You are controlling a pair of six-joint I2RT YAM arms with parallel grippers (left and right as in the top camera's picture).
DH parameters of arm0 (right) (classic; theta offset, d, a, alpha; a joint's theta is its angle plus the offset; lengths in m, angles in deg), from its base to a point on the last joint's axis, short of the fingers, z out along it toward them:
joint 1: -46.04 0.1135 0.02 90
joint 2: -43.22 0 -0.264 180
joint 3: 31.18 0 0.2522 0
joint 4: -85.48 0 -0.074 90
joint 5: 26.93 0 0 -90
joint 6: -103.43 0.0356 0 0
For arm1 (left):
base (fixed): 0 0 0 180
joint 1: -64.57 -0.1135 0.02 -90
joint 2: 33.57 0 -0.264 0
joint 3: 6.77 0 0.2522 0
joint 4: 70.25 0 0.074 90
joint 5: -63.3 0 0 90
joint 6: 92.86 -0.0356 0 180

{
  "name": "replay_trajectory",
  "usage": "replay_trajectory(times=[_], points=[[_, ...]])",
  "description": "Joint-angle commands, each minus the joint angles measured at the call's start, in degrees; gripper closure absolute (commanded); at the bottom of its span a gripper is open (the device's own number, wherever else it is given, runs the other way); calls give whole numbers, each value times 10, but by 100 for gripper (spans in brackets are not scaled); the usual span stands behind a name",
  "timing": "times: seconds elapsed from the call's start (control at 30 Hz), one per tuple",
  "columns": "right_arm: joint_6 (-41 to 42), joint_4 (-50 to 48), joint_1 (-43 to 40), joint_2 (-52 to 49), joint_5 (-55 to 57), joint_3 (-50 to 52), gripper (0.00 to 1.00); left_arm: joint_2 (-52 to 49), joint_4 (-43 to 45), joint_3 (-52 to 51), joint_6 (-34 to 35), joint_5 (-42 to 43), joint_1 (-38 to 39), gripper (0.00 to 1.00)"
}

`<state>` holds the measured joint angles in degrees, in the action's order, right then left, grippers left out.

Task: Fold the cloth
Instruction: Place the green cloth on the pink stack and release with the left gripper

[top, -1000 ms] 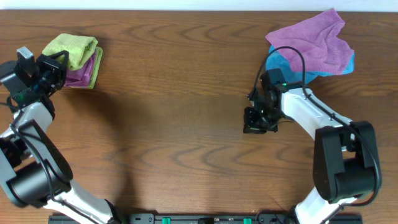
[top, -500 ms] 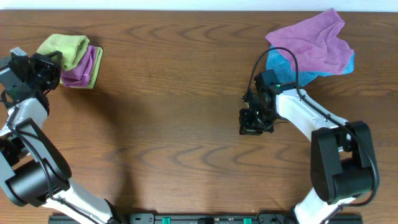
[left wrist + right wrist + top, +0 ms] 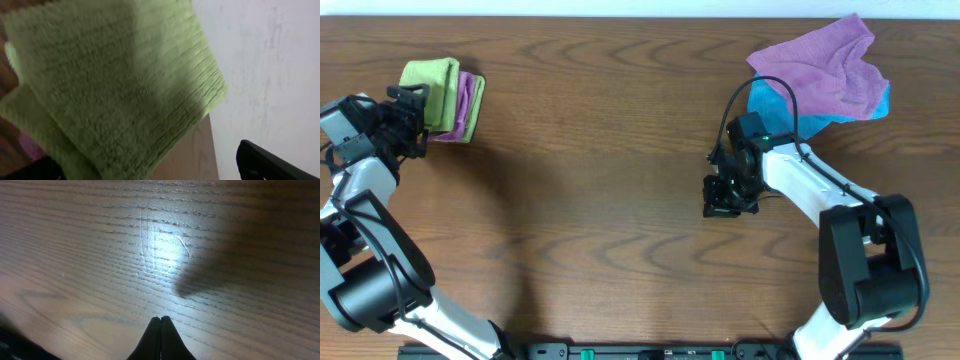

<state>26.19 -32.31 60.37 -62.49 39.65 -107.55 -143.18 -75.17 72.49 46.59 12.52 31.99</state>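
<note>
1. Change first: the cloth (image 3: 430, 85) sat further toward the left edge half a second ago. Now it is back toward the right as a tidy squared block in the upper left of the overhead frame, on top of a folded purple cloth (image 3: 472, 100)
2. The left gripper (image 3: 413, 122) has swung in with it and sits right against the cloth's left edge
3. In the left wrist view, green pile (image 3: 110, 85) fills most of the frame, slightly blurred. One dark finger (image 3: 260, 162) shows at lower right and a dark sliver at lower left, so the jaws read as spread apart with nothing pinched
4. My read for the task: the cloth already looks folded and stacked, so this seems to be the let-go or a final nudge to square it up
5. The right gripper (image 3: 723, 205) has drifted a touch left and down, right of centre. In its own wrist view the fingertips (image 3: 160, 330) are pressed together over bare wood, holding nothing
6. Around it: a loose purple cloth (image 3: 825, 70) lies over a bright blue cloth (image 3: 775, 105) in the upper right, well apart from the work
7. In the way: only the purple layer underneath, which a careless pull-back could drag askew on the table (image 3: 590, 150)
</note>
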Motion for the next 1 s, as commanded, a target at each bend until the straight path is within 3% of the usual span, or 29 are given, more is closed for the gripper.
replay_trajectory(times=[0.0,0.2,0.43,0.67,0.77,0.87,0.9,0.93,0.97], points=[[-6,2,4,1,-11,-8,99,2,-15,9,-11,16,-4,5],[-6,2,4,1,-11,-8,98,3,-29,9,-32,101,-6,4],[-6,2,4,1,-14,-8,99,31,-130,9,-52,149,-6,5],[-11,2,4,1,-39,-8,98,115,-203,9,-116,192,-3,5],[-11,5,4,1,-39,-8,99,178,-191,9,-152,143,-3,5],[-12,6,4,1,-39,-8,98,225,-167,9,-191,33,-3,5],[-13,6,4,1,-39,-8,98,232,-152,9,-191,4,-2,18],[-13,4,4,1,-38,-8,98,233,-136,9,-188,-16,0,78],[-16,2,4,1,-39,-8,99,230,-111,9,-176,-30,1,88]])
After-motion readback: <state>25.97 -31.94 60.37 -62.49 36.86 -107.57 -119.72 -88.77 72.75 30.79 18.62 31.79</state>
